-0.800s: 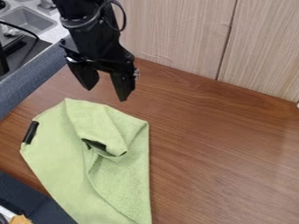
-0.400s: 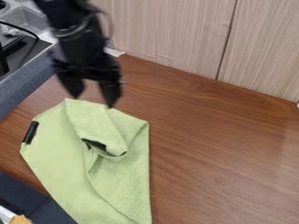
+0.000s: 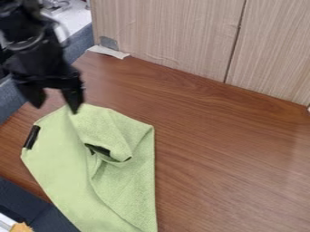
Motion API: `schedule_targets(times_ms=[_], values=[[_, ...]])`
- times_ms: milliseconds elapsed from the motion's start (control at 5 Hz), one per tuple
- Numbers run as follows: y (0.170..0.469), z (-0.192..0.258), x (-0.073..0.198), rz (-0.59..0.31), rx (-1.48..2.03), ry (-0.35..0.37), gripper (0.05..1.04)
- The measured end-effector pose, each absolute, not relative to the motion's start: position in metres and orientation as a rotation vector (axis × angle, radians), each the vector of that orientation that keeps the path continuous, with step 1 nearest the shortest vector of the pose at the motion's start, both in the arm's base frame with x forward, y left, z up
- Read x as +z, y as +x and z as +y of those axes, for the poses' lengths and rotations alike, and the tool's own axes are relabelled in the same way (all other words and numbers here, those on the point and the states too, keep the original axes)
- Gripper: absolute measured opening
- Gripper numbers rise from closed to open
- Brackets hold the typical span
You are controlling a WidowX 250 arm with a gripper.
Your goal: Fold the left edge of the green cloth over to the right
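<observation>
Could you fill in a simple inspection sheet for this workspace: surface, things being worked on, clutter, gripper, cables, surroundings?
Surface: brown wood-grain table.
Work item: light green cloth, loosely folded, with a black strip at its left edge; it runs out at the bottom of the view.
Clutter: white strip at the wall's foot; orange-brown scrap in the lower left corner.
Gripper: black gripper at the cloth's upper left part, open, nothing seen between its fingers; whether it touches the cloth, cannot tell.
Cables: thin loop beside the arm, probably a cable.
Surroundings: pale wood-look wall behind.
</observation>
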State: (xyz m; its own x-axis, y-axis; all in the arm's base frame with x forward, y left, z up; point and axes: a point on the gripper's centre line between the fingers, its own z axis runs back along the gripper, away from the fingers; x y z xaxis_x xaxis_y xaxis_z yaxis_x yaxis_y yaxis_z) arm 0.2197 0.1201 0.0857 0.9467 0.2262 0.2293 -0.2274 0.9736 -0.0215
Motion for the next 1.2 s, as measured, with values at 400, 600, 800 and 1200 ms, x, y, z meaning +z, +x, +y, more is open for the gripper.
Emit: schedule_targets(times_ms=[400, 600, 800, 1200], values=[[0.204, 0.165, 0.029, -0.13, 0.353, 0.064, 1.001], [0.198, 0.173, 0.009, -0.099, 0.401, 0.064, 1.001], [0.194, 0.177, -0.003, -0.08, 0.424, 0.059, 0.946], [0.192, 0.18, -0.014, -0.057, 0.444, 0.086, 0.361]])
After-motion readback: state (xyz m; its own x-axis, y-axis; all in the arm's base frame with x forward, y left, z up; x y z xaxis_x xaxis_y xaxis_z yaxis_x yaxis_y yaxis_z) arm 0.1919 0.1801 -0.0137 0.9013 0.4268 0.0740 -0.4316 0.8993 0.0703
